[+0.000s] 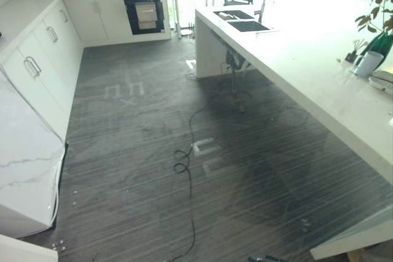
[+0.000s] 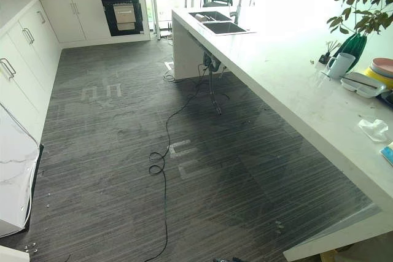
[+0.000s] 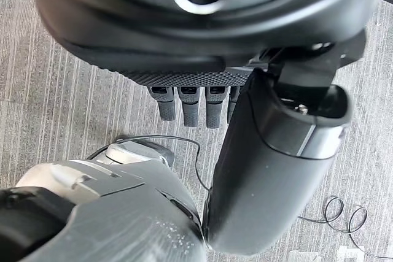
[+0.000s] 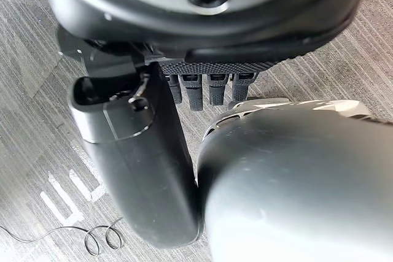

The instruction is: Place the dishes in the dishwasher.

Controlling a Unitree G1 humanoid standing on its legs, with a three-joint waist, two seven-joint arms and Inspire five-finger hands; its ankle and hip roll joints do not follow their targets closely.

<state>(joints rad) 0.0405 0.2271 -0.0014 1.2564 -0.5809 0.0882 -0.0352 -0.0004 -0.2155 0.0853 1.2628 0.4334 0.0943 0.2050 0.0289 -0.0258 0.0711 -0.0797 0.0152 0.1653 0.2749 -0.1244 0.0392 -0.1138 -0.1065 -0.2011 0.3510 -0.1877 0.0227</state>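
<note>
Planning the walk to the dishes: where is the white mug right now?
The white mug stands on the long white counter on the robot's right, in front of the green vase with the plant and just left of the stacked dishes.

Counter [image 2: 295,90] right — mug [image 2: 339,65] beside plates [image 2: 381,72] on it.

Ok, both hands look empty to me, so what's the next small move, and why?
Probably turn right toward the counter: the dishes and white mug sit at its right end, while the left hand and right hand hang open over the floor, holding nothing.
</note>
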